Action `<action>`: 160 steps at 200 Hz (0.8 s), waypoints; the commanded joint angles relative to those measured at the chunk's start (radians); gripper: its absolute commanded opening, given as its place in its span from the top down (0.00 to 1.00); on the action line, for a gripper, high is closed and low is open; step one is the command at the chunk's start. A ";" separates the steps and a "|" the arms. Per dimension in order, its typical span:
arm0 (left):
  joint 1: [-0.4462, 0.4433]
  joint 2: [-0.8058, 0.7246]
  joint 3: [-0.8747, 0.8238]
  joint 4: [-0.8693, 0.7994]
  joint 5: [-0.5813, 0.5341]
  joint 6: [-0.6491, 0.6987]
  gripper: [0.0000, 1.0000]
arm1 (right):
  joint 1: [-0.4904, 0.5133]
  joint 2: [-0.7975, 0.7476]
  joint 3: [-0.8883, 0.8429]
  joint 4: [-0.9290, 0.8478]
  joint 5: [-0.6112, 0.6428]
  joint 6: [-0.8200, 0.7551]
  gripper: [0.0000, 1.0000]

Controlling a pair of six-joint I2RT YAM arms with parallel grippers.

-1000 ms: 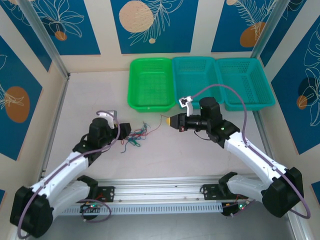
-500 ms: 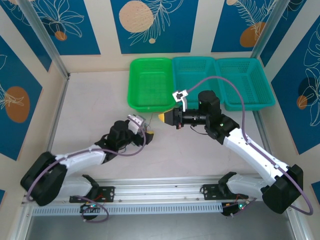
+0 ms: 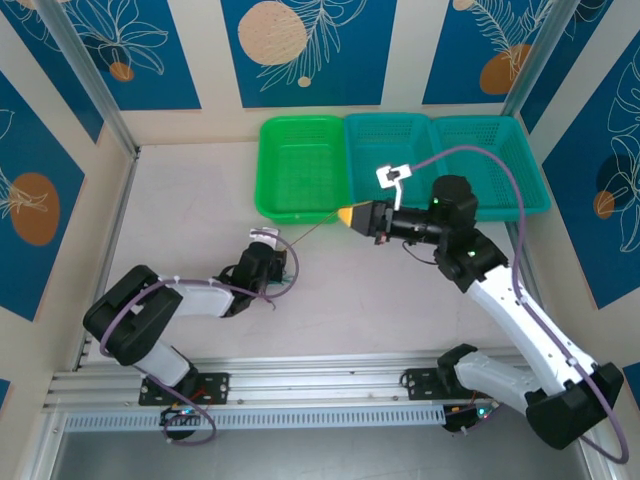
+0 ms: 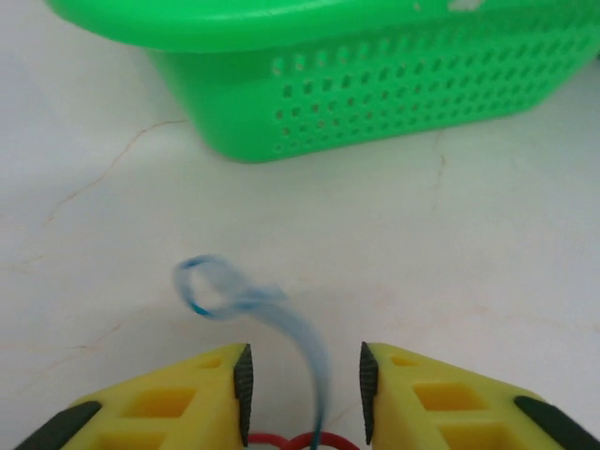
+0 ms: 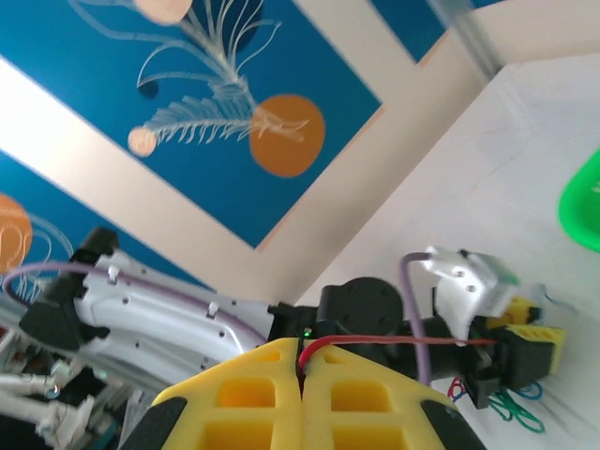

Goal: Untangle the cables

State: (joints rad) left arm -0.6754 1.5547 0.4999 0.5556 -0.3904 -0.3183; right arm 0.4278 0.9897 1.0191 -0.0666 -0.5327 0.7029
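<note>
The right tool (image 5: pixel 302 362) had its yellow fingers pressed together, clamped on the red cable (image 5: pixel 394 339), which left the fingertips and ran as a taut, nearly level line across the right wrist view to the left tool (image 4: pixel 303 375). In the overhead view that same cable stretched diagonally over the tabletop (image 3: pixel 180 200), from the right tool held just at the near edge of the green basket (image 3: pixel 300 122) down to the left tool, which sat low on the tabletop at the end of a long, flat-lying left arm. The left tool's fingers stood partly apart with a clear gap between the dark pads. A blue cable (image 4: pixel 322 384) rose through that gap and curled into a small loop on the tabletop just ahead of the fingertips, and red loops showed between the fingers at the lower edge of the left wrist view. Whether the pads touched either strand could not be told. A small bunch of cables (image 5: pixel 502 401), green, blue and red, lay on the tabletop just beside the left tool. Ahead of the left tool stood the green basket's perforated wall, near but apart from the blue loop. Two teal baskets (image 3: pixel 390 122) stood in a row to the right of the green one along the far edge.
</note>
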 commanded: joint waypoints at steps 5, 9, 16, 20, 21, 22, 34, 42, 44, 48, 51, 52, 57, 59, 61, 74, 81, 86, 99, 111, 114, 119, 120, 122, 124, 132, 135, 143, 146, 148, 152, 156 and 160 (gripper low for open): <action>0.025 0.036 -0.053 -0.077 -0.114 -0.121 0.66 | -0.121 -0.103 0.048 0.100 -0.014 0.105 1.00; 0.029 0.036 -0.055 -0.081 -0.115 -0.129 0.66 | -0.139 -0.112 0.051 0.099 -0.009 0.112 1.00; 0.037 0.035 -0.059 -0.081 -0.113 -0.139 0.67 | -0.172 -0.125 0.058 0.096 -0.004 0.124 1.00; 0.039 0.034 -0.062 -0.080 -0.112 -0.144 0.67 | -0.190 -0.131 0.062 0.096 -0.001 0.132 1.00; 0.041 0.034 -0.062 -0.081 -0.111 -0.144 0.67 | -0.195 -0.133 0.063 0.096 -0.001 0.134 1.00; 0.041 0.034 -0.062 -0.082 -0.111 -0.145 0.67 | -0.199 -0.134 0.063 0.096 0.000 0.135 1.00; 0.052 0.033 -0.059 -0.095 -0.108 -0.155 0.67 | -0.252 -0.151 0.075 0.102 0.011 0.161 1.00; 0.060 0.033 -0.057 -0.107 -0.108 -0.163 0.67 | -0.287 -0.164 0.085 0.098 0.023 0.177 1.00; 0.062 0.033 -0.057 -0.109 -0.109 -0.166 0.66 | -0.299 -0.166 0.089 0.094 0.028 0.181 1.00; 0.066 0.034 -0.056 -0.114 -0.110 -0.172 0.66 | -0.322 -0.172 0.097 0.087 0.039 0.187 1.00; 0.068 0.034 -0.057 -0.119 -0.112 -0.177 0.65 | -0.338 -0.176 0.103 0.083 0.048 0.191 1.00; 0.070 0.034 -0.057 -0.120 -0.112 -0.178 0.65 | -0.341 -0.176 0.105 0.080 0.051 0.193 1.00; 0.076 0.034 -0.057 -0.129 -0.111 -0.190 0.64 | -0.373 -0.185 0.114 0.067 0.068 0.200 1.00; 0.078 0.034 -0.057 -0.132 -0.114 -0.193 0.63 | -0.384 -0.187 0.118 0.063 0.076 0.205 1.00; 0.080 0.033 -0.059 -0.135 -0.115 -0.197 0.63 | -0.395 -0.189 0.121 0.059 0.082 0.209 1.00; 0.099 0.032 -0.068 -0.144 -0.118 -0.223 0.59 | -0.467 -0.197 0.137 0.041 0.114 0.242 1.00; 0.110 0.027 -0.077 -0.144 -0.116 -0.236 0.58 | -0.499 -0.199 0.142 0.040 0.121 0.259 1.00; 0.116 0.023 -0.084 -0.142 -0.113 -0.243 0.57 | -0.512 -0.200 0.147 0.032 0.136 0.261 1.00; 0.129 0.018 -0.102 -0.112 -0.088 -0.241 0.57 | -0.525 -0.204 0.155 0.002 0.180 0.250 1.00; 0.130 0.015 -0.103 -0.111 -0.074 -0.235 0.67 | -0.525 -0.199 0.128 0.027 0.179 0.268 1.00; 0.129 0.014 -0.101 -0.109 -0.064 -0.227 0.73 | -0.523 -0.196 0.118 0.038 0.169 0.272 1.00; 0.131 0.012 -0.100 -0.100 -0.045 -0.210 0.86 | -0.514 -0.187 0.099 0.051 0.146 0.275 1.00; 0.131 0.012 -0.100 -0.099 -0.040 -0.208 0.89 | -0.511 -0.186 0.094 0.054 0.142 0.275 1.00; 0.130 0.009 -0.100 -0.096 -0.032 -0.201 0.93 | -0.504 -0.182 0.085 0.058 0.134 0.272 1.00; 0.131 0.008 -0.098 -0.092 -0.022 -0.196 0.98 | -0.496 -0.179 0.075 0.059 0.127 0.270 1.00; 0.130 -0.008 -0.099 -0.080 0.013 -0.180 1.00 | -0.446 -0.170 0.022 0.050 0.113 0.249 1.00; 0.130 -0.016 -0.100 -0.075 0.024 -0.176 1.00 | -0.422 -0.169 -0.003 0.043 0.115 0.235 1.00; 0.131 -0.042 -0.106 -0.055 0.048 -0.165 1.00 | -0.354 -0.171 -0.069 0.010 0.134 0.185 1.00; 0.130 -0.054 -0.108 -0.049 0.056 -0.162 1.00 | -0.326 -0.175 -0.096 -0.007 0.151 0.163 1.00; 0.129 -0.062 -0.110 -0.045 0.059 -0.161 1.00 | -0.305 -0.176 -0.112 -0.021 0.163 0.148 1.00; 0.130 -0.080 -0.112 -0.041 0.065 -0.155 1.00 | -0.264 -0.183 -0.147 -0.044 0.191 0.117 1.00; 0.131 -0.098 -0.112 -0.040 0.070 -0.147 1.00 | -0.225 -0.188 -0.182 -0.067 0.221 0.085 1.00; 0.130 -0.116 -0.110 -0.040 0.077 -0.136 1.00 | -0.186 -0.197 -0.218 -0.084 0.256 0.053 1.00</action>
State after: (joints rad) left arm -0.5957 1.4914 0.4454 0.6678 -0.2958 -0.4953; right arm 0.1066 0.8433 0.9356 -0.2035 -0.4805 0.9073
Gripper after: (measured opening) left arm 0.085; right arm 0.063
